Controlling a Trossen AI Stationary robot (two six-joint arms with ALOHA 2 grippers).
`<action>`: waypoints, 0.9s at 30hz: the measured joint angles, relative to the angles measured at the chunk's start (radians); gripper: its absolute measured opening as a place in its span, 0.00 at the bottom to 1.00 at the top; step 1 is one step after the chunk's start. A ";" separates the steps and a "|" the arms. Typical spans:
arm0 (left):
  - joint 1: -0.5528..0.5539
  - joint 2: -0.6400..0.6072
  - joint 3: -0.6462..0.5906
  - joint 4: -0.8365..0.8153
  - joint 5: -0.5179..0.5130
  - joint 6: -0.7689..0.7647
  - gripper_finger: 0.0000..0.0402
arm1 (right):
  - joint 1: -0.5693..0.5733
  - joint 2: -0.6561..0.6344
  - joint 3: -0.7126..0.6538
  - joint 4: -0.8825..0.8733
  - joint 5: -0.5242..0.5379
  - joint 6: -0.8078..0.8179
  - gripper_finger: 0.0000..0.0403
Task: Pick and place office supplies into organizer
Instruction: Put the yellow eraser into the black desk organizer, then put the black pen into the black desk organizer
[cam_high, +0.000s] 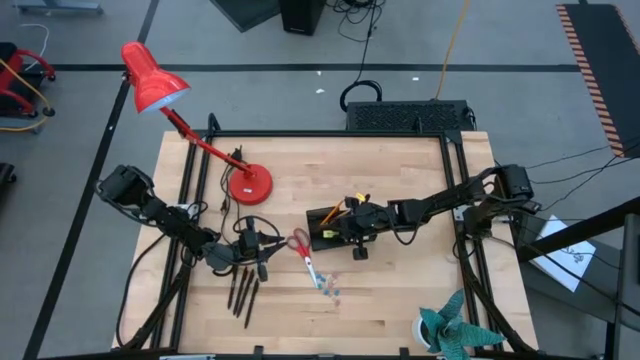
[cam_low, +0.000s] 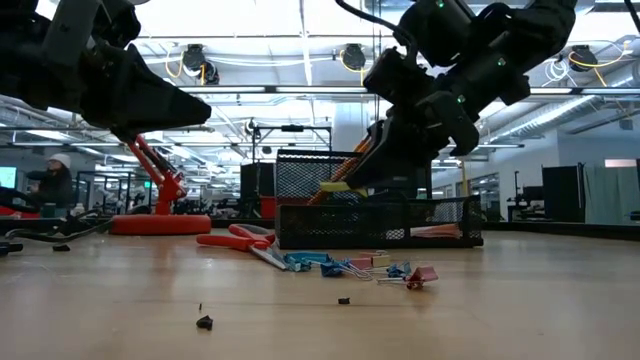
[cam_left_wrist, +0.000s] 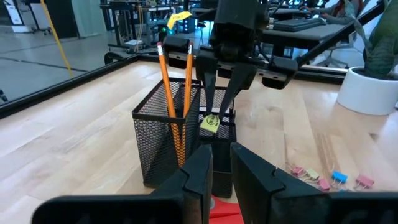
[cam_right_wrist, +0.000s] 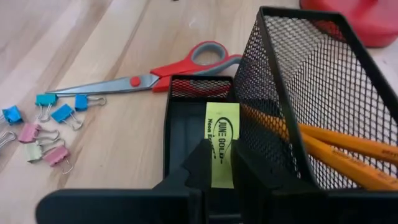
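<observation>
Butcher-block tabletop (cam_high: 400, 300) under a black frame, workshop beyond with bright ceiling lights. Red desk lamp (cam_high: 160, 85) at the rear left, teal spiky plant (cam_high: 450, 335) at the front right edge.

Black mesh organizer (cam_high: 335, 222) near the middle: tall cup holding two orange pencils (cam_left_wrist: 176, 93), low tray section beside it. Right gripper (cam_right_wrist: 217, 165) directly over that low section, jaws narrow and pinching a small yellow eraser (cam_right_wrist: 222, 144) with dark print on it, held just above or inside the compartment. Left gripper (cam_left_wrist: 214, 171) lower on the table's left half, near the dark pens (cam_high: 243, 290), jaws nearly closed with only a slim gap; nothing seen between them.

Red-handled scissors (cam_right_wrist: 149, 74) flat on the wood just beside the organizer. Small binder clips (cam_right_wrist: 43, 127), blue, pink and pale, scattered nearby.

Handling, as a judgement: eraser light, slightly soft, grippy, safe to squeeze across its thin faces as now. Pens stiff, smooth, prone to roll; best taken mid-barrel. Scissors heavier, best pinched at the pivot or blades. Clips tiny, easy to flick away.

Right wrist view best shows the eraser's print and the narrow compartment. Left wrist view alone shows the pencils standing upright. High view alone gives the pens. Low view shows the clips as a loose heap in front of the organizer.
</observation>
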 joint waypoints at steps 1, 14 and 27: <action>0.000 0.000 0.000 0.000 0.000 0.001 0.17 | 0.000 -0.001 0.000 0.000 0.000 -0.005 0.11; 0.000 0.000 0.000 0.000 0.000 0.001 0.17 | 0.000 0.000 0.000 -0.001 -0.033 0.025 0.16; 0.000 0.000 0.000 0.000 0.000 0.000 0.17 | 0.011 -0.001 0.000 0.008 0.000 0.035 0.31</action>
